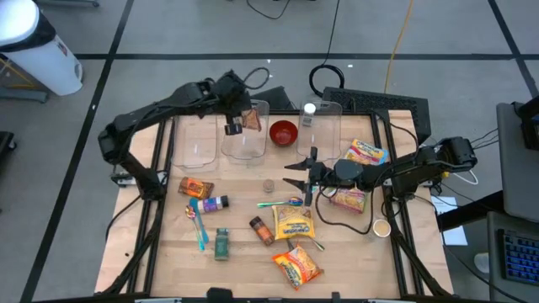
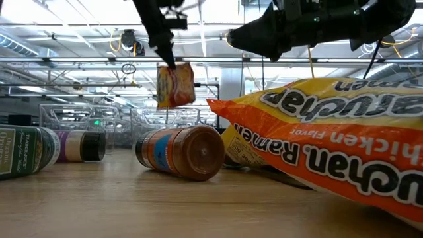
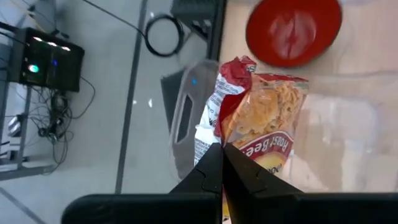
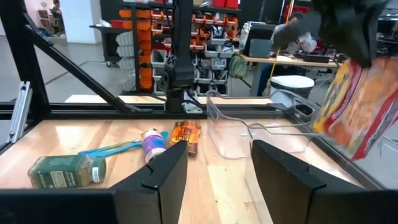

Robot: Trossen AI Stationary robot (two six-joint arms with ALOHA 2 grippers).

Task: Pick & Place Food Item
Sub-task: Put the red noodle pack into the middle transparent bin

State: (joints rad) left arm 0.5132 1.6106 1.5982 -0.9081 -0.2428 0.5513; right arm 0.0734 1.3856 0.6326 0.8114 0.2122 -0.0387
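My left gripper point(image 1: 233, 126) is at the table's far side, shut on an orange-and-red ramen packet point(image 1: 251, 119). It holds the packet in the air over a clear plastic container point(image 1: 245, 143). The low view shows the packet point(image 2: 175, 84) hanging well above the table. My right gripper point(image 1: 299, 174) is open and empty above the middle of the table, its fingers pointing toward the table's left edge. From its wrist view point(image 4: 214, 177) the packet point(image 4: 360, 106) shows at the right. My left gripper pinches the packet's upper end point(image 3: 239, 155) between its two shut fingers point(image 3: 208, 171), coming from above. The packet hangs below the fingers, lifted clear, slightly tilted, with its crimped red end point(image 3: 235, 67) lowest.
Two more clear containers point(image 1: 195, 141) point(image 1: 321, 124) and a red bowl point(image 1: 283, 132) stand at the far side. Spice jars point(image 1: 221, 243) point(image 1: 262, 230) point(image 1: 213, 203), spoons point(image 1: 196, 220), several ramen packets point(image 1: 296, 264) point(image 1: 364, 152) and a small cup point(image 1: 381, 228) lie about the table's middle and near side.
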